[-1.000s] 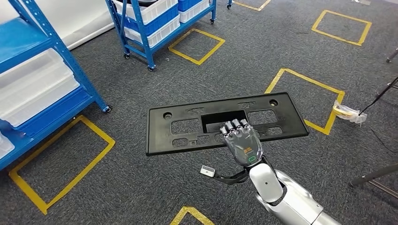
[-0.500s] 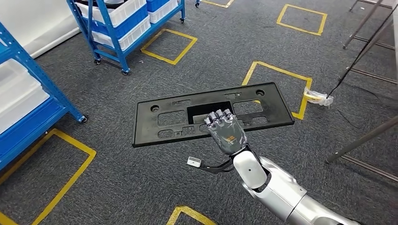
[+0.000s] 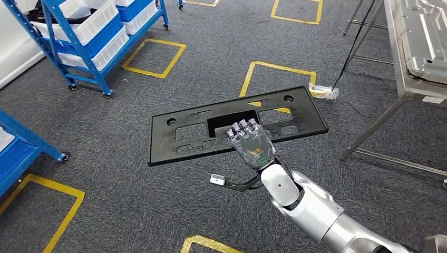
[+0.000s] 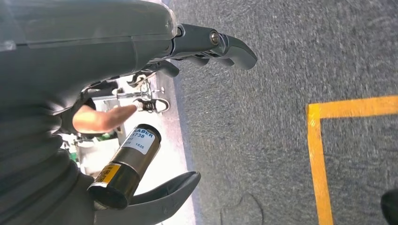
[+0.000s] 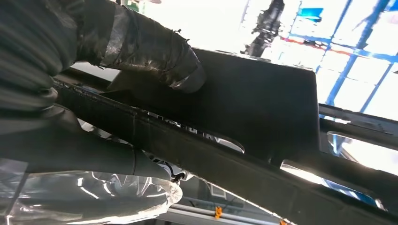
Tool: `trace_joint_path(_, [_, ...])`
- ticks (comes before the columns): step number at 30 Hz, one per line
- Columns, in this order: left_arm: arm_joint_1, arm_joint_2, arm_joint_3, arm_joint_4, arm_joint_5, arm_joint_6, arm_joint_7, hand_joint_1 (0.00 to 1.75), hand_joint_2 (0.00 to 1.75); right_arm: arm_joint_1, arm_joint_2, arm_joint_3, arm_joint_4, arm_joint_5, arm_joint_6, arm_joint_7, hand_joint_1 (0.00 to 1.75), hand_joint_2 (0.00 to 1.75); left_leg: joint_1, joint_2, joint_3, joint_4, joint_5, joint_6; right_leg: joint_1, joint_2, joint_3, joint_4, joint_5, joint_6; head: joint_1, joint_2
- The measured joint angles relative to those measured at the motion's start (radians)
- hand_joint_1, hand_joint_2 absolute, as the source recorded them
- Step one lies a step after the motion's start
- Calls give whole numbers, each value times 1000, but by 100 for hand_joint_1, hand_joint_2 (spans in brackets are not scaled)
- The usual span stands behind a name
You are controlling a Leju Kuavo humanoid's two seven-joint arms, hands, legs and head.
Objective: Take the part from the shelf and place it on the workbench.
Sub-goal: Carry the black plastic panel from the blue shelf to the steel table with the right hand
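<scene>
Your right hand [image 3: 253, 143] is gripping the near edge of the black plastic panel [image 3: 179, 138], fingers curled over it. The arm is reaching forward, carrying the panel flat above the carpet. Your left hand [image 4: 141, 56] is holding nothing, fingers apart.

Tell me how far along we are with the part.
Pickup looks done: the right hand grips the black part by its near edge, off the blue shelf. In hand: the carry, over the carpet. Left: setting it on the metal workbench at upper right. The left hand holds nothing.
</scene>
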Motion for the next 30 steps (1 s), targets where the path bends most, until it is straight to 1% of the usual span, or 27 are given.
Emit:
trace_joint_path(1, [0, 0, 2, 0, 0, -1, 4, 0, 175, 0, 1, 0, 1, 0, -1, 0, 175, 175, 2, -5, 22, -54, 38, -1, -1, 13, -1, 6, -2, 2, 0, 0])
trace_joint_path(3, [1, 0, 7, 0, 1, -1, 9, 0, 175, -3, 4, -1, 2, 0, -2, 2, 175, 175, 7, -48, 77, -178, 94, 0, -3, 37, -8, 20, -7, 10, 0, 0])
trace_joint_path(4, [1, 0, 10, 0, 1, -1, 11, 0, 175, -5, 5, -1, 2, 0, -2, 3, 175, 175, 8, -67, 93, -215, 105, 2, -4, 48, -15, 26, -7, 16, 0, 0])
trace_joint_path(5, [1, -1, 13, 0, 0, -1, 12, 0, 175, -7, 6, -1, 2, 0, -3, 5, 175, 175, 8, -81, 98, -227, 104, 6, -5, 59, -22, 29, -6, 22, 1, 0])
trace_joint_path(6, [0, -1, 15, 0, 0, -1, 13, 0, 175, -8, 7, -2, 2, 0, -3, 6, 175, 175, 5, -78, 97, -229, 105, 10, -7, 70, -28, 29, -2, 28, 1, 0])
trace_joint_path(7, [0, -1, 16, 0, 0, -1, 14, 0, 175, -8, 7, -2, 2, 0, -3, 6, 175, 175, 5, -66, 96, -230, 108, 17, -8, 81, -31, 27, 2, 35, 1, 0])
trace_joint_path(8, [-1, -1, 17, 0, -1, -1, 14, 0, 175, -8, 6, -2, 2, 0, -3, 7, 175, 175, 5, -54, 97, -235, 112, 25, -8, 75, -35, 31, 0, 40, 1, 0])
trace_joint_path(10, [-2, -1, 18, 0, -4, 0, 12, 0, 175, -12, 3, -3, 3, 0, -3, 12, 175, 175, 6, -28, 101, -245, 119, 41, -5, 28, -61, 81, -31, 46, 5, 0])
trace_joint_path(11, [-2, -1, 19, 0, -6, 1, 9, 0, 175, -14, 2, -4, 3, 0, -3, 15, 175, 175, 4, -15, 102, -247, 121, 46, -4, -7, -86, 134, -61, 47, 7, 0])
trace_joint_path(12, [-1, -1, 21, 0, -9, 1, 7, 0, 175, -16, 1, -5, 3, 0, -2, 19, 175, 175, 2, -4, 101, -247, 120, 49, -5, -30, -116, 198, -91, 49, 9, 0])
trace_joint_path(13, [0, -1, 22, 0, -13, 1, 3, 0, 175, -17, -1, -6, 3, 0, -1, 21, 175, 175, 0, 9, 101, -247, 120, 50, -6, -41, -144, 257, -114, 50, 9, 0])
trace_joint_path(14, [0, 0, 23, 0, -18, 1, 1, 0, 175, -18, -4, -8, 3, 0, 0, 21, 175, 175, -1, 23, 101, -247, 118, 51, -7, -46, -160, 291, -121, 50, 9, 0])
trace_joint_path(15, [0, 0, 25, 0, -23, 0, -2, 0, 175, -18, -11, -13, 3, 0, 0, 16, 175, 175, -2, 36, 102, -247, 117, 50, -7, -50, -158, 289, -110, 49, 9, 0])
trace_joint_path(16, [0, 0, 26, 0, -30, -1, -5, 0, 175, -18, -19, -23, 3, 0, 1, 7, 175, 175, -2, 48, 104, -247, 115, 49, -6, -57, -135, 250, -84, 47, 9, 0])
trace_joint_path(17, [0, 0, 27, 0, -36, -2, -7, 0, 175, -18, -29, -37, 3, 0, 1, -7, 175, 175, -3, 58, 108, -247, 113, 47, -4, -74, -97, 183, -52, 43, 9, 0])
trace_joint_path(18, [0, 0, 30, 0, -41, -4, -8, 0, 175, -20, -40, -57, 2, 0, 1, -24, 175, 175, -5, 67, 110, -246, 110, 44, 3, -101, -59, 114, -30, 38, 9, 0])
trace_joint_path(19, [0, 0, 34, 0, -46, -5, -9, 0, 175, -22, -50, -83, 0, 0, 2, -44, 175, 175, -8, 75, 113, -245, 107, 40, 10, -123, -31, 62, -17, 32, 9, 0])
trace_joint_path(20, [0, 0, 38, 0, -50, -6, -8, 0, 175, -23, -61, -113, -3, 0, 2, -65, 175, 175, -11, 84, 114, -245, 104, 36, 17, -138, -17, 32, -14, 26, 8, 0])
trace_joint_path(21, [0, -1, 42, 0, -52, -7, -7, 0, 175, -24, -76, -147, -7, 0, 4, -90, 175, 175, -13, 95, 116, -245, 101, 32, 22, -138, -15, 23, -17, 22, 8, 0])
trace_joint_path(22, [0, -1, 45, 0, -56, -7, -6, 0, 175, -23, -92, -182, -14, 0, 7, -117, 175, 175, -14, 105, 119, -246, 99, 27, 22, -125, -16, 20, -16, 18, 8, 0])
trace_joint_path(23, [-1, -2, 49, 0, -58, -7, -4, 0, 175, -21, -110, -216, -21, 0, 11, -146, 175, 175, -13, 106, 121, -244, 94, 23, 19, -114, -13, 16, -14, 13, 8, 0])
trace_joint_path(24, [-1, -3, 52, 0, -60, -7, -2, 0, 175, -18, -129, -254, -30, 0, 15, -176, 175, 175, -11, 91, 117, -232, 82, 20, 15, -103, -9, 11, -12, 8, 8, 0])
trace_joint_path(25, [0, -4, 56, 0, -63, -7, -1, 0, 175, -15, -145, -292, -38, 0, 18, -202, 175, 175, -10, 67, 104, -199, 61, 17, 11, -93, -5, 6, -10, 2, 7, 0])
trace_joint_path(27, [3, -6, 65, 0, -67, -7, 1, 0, 175, -9, -165, -361, -49, 0, 20, -237, 175, 175, -7, 18, 47, -79, 0, 14, 8, -68, -2, 5, -9, -5, 6, 0])
trace_joint_path(28, [5, -6, 68, 0, -69, -7, 2, 0, 175, -6, -171, -385, -53, 0, 20, -245, 175, 175, -7, 8, 13, -13, -23, 13, 8, -53, -2, 6, -10, -7, 6, 0])
trace_joint_path(29, [7, -7, 70, 0, -70, -7, 3, 0, 175, -1, -176, -400, -56, 0, 20, -248, 175, 175, -7, 4, -11, 29, -29, 12, 8, -37, -2, 7, -10, -7, 6, 0])
trace_joint_path(30, [7, -7, 72, 0, -71, -7, 4, 0, 175, 4, -182, -411, -60, 0, 22, -248, 175, 175, -7, 2, -21, 37, -15, 12, 8, -20, -1, 9, -11, -7, 6, 0])
